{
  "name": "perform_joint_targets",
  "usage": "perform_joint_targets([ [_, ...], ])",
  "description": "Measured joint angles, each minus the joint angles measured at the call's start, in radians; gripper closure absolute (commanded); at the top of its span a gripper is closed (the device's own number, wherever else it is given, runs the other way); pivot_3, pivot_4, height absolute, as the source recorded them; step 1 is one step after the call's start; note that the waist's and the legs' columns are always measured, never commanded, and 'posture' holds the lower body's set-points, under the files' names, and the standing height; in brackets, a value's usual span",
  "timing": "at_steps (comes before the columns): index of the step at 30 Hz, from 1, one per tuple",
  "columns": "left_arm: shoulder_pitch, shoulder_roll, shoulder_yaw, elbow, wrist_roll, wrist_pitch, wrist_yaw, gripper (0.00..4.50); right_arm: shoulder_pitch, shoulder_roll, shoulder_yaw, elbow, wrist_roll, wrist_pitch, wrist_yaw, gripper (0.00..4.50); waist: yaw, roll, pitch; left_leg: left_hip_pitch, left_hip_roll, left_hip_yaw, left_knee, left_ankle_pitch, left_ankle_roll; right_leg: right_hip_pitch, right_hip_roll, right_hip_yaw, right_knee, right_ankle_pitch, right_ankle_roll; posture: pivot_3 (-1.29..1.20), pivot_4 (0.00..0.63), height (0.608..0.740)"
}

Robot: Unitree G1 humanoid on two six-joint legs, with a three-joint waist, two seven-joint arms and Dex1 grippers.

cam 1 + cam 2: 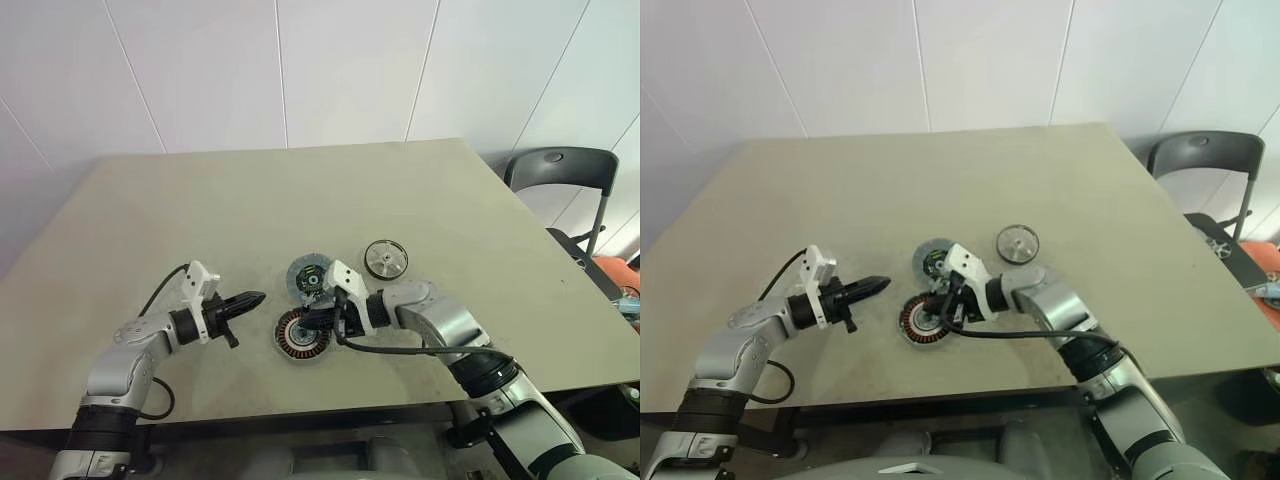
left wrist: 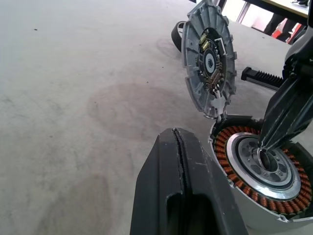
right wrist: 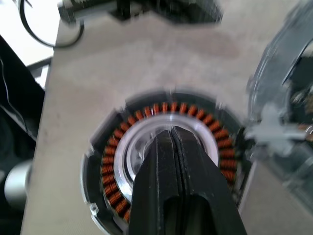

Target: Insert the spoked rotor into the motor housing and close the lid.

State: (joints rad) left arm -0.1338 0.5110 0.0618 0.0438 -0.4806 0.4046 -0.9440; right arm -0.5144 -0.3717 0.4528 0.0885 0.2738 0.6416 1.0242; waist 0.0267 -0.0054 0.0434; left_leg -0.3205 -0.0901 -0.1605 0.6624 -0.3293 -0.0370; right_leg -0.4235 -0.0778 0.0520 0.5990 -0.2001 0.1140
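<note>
Three parts: a copper-wound housing, a grey lid and a small spoked wheel, all on one table, listed below from largest thing to smallest.
Table (image 1: 200,220): broad, flat, pale grey-green, with the parts grouped near the robot's edge.
Right gripper (image 1: 316,322): black fingers clenched together with nothing between them, tips pressing down into the silvery hub of the housing.
Left gripper (image 1: 250,298): fingers also clenched and empty, pointing toward the housing from just beside it, not touching.
Housing (image 1: 296,342): round, dark-rimmed, lying flat with its ring of copper windings facing up. Its centre is occupied by the right fingertips, so the wheel has no room to go in.
Lid (image 2: 208,58): grey disc with radial ribs, standing tilted on edge just beyond the housing. Its lower tab seems to meet the housing rim, though I cannot tell whether it is hinged or merely leaning.
Wheel (image 1: 385,259): smallest disc, pale spokes and dark rim, lying flat and apart from the others on the robot's right, untouched.
Risk, sliding: a downward push on the hub could skid or tip the housing, since nothing steadies it.
Risk, lid: any shift of the housing or a brush from the right wrist could drop the lid shut over an empty housing.
Risk, windings: fingertips slipping off the hub could scrape the copper coils.
</note>
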Motion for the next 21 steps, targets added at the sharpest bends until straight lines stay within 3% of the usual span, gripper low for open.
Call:
perform_joint_targets([
  [11, -0.001, 0.000, 0.001, 0.010, 0.010, -0.005, 0.001, 4.50, 0.000, 0.037, 0.009, 0.014, -0.059, -0.049, -0.012, 4.49, -0.017, 0.000, 0.000, 0.001, 0.000, 0.000, 0.000, 0.000, 0.000, 0.000, 0.000, 0.000, 0.001, 0.000, 0.000, 0.00, 0.000, 0.740],
  [21, 0.002, 0.000, 0.000, 0.016, 0.012, -0.038, -0.035, 4.50, 0.040, 0.022, -0.114, -0.048, 0.098, 0.002, 0.064, 4.49, -0.016, 0.000, 0.000, 0.000, 0.000, 0.000, 0.000, 0.000, 0.000, 0.000, 0.000, 0.000, 0.000, 0.000, 0.000, 0.00, 0.000, 0.740],
])
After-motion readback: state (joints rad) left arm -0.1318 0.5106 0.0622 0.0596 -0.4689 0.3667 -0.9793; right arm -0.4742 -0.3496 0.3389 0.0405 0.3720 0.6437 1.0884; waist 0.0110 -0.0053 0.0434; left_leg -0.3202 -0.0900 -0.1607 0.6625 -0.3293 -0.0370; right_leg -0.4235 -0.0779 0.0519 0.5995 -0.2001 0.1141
